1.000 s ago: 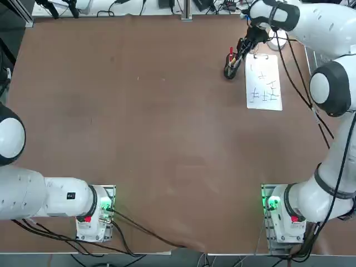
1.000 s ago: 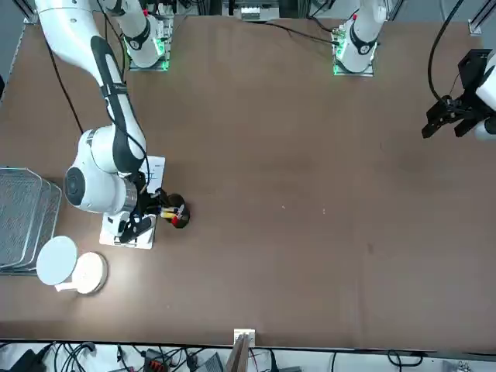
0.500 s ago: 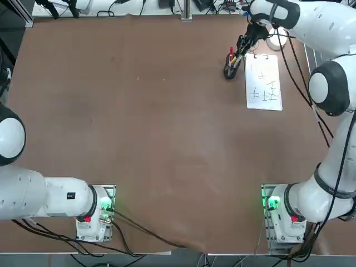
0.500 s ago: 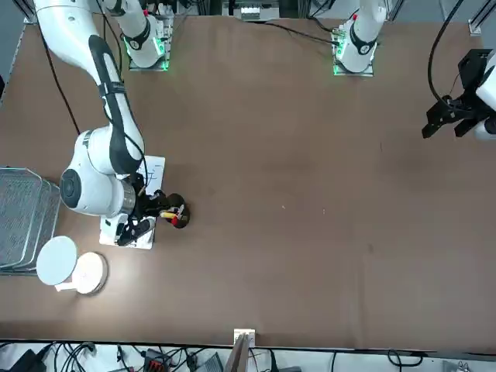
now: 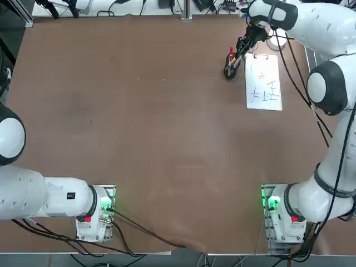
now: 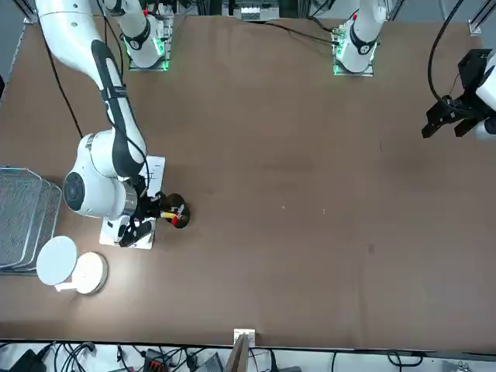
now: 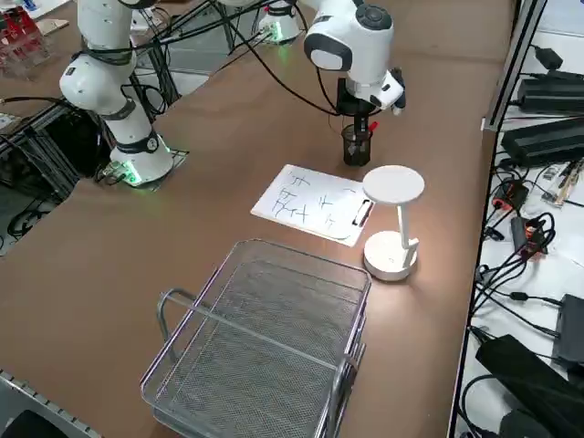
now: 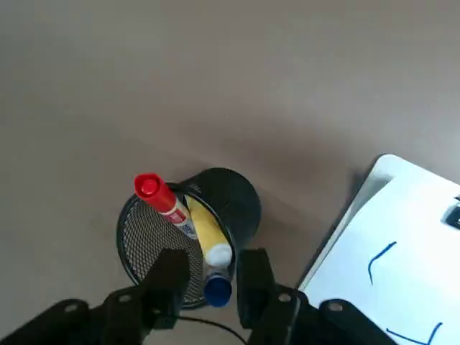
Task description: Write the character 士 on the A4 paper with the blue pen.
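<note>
On the smooth brown table (image 5: 161,139), a round mesh cup (image 8: 151,241) holds the cylindrical blue pen (image 8: 218,289).

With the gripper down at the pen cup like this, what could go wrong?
The right gripper has its fingers either side of the blue pen, close to the cup, so it might catch the rim and tip it. The yellow pen leans right by the blue one and could get dragged out too.

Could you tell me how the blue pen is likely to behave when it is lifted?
The blue pen looks slim and rigid, so it should barely bend. Its rounded cap may turn if gripped off-centre. Leaning beside the yellow pen, it might rub against it.
</note>
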